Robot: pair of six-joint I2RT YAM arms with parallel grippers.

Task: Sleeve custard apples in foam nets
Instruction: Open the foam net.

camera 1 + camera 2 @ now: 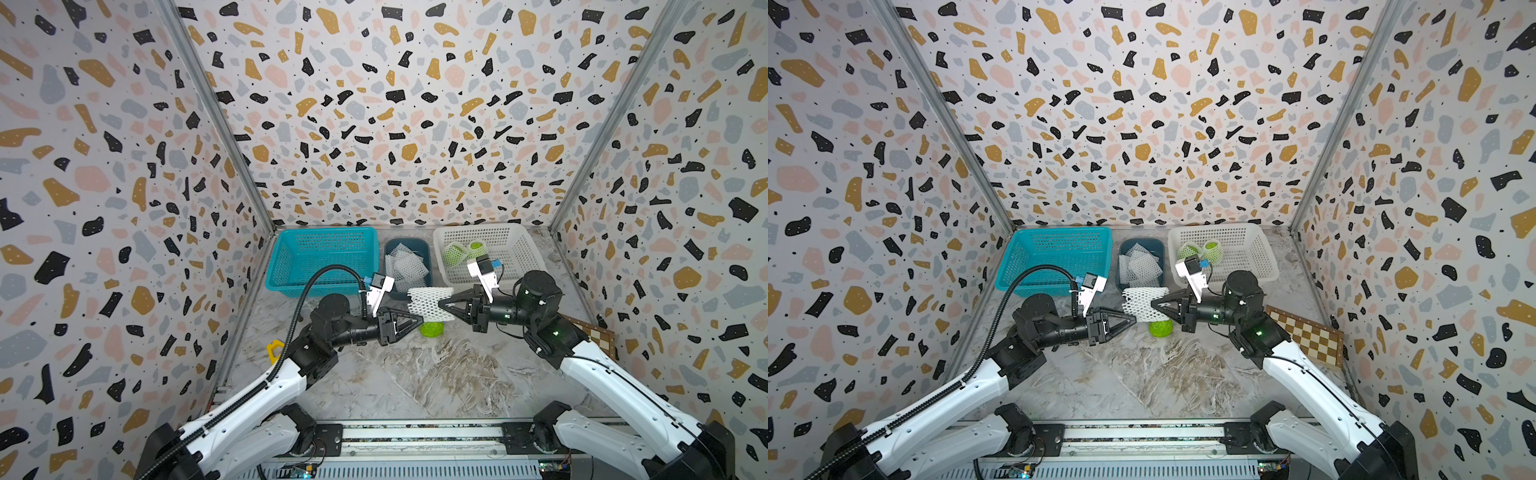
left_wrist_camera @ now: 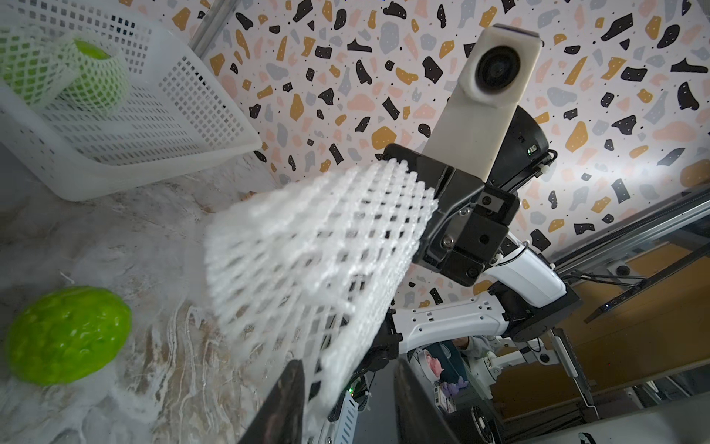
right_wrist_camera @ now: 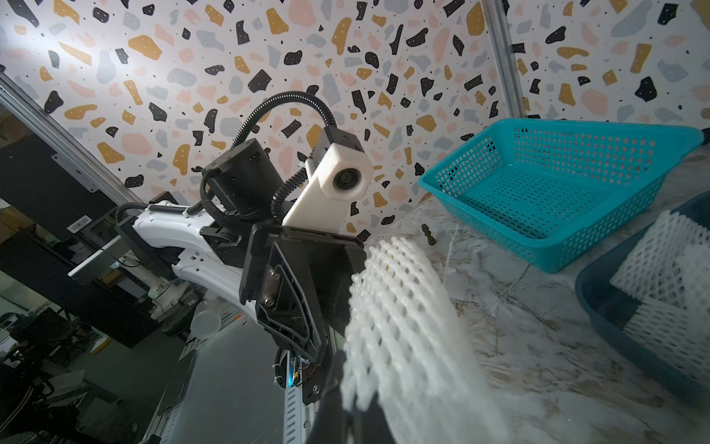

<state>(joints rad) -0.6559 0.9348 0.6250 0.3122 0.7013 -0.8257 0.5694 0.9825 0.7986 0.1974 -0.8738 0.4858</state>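
Holding two sleeved custard apples [image 1: 461,251], the white basket [image 1: 519,257] sits at one o'clock. Mid-table, the foam net [image 1: 428,303] hangs above the bare custard apple [image 1: 432,329] for sleeving: right gripper [image 1: 441,304] clamped on its three o'clock edge, left gripper [image 1: 419,320] at nine, grip unclear.

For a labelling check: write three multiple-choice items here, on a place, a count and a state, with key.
1. The bare custard apple lies: A in the teal basket; B on the table; C in the dark tray.
2. Sleeved custard apples in the white basket: A two; B none; C four.
3. The right tool is: A open; B shut on fruit; C shut on the foam net.
Key: B, it sits on marble; A, two netted fruits show; C, jaws pinch the net.
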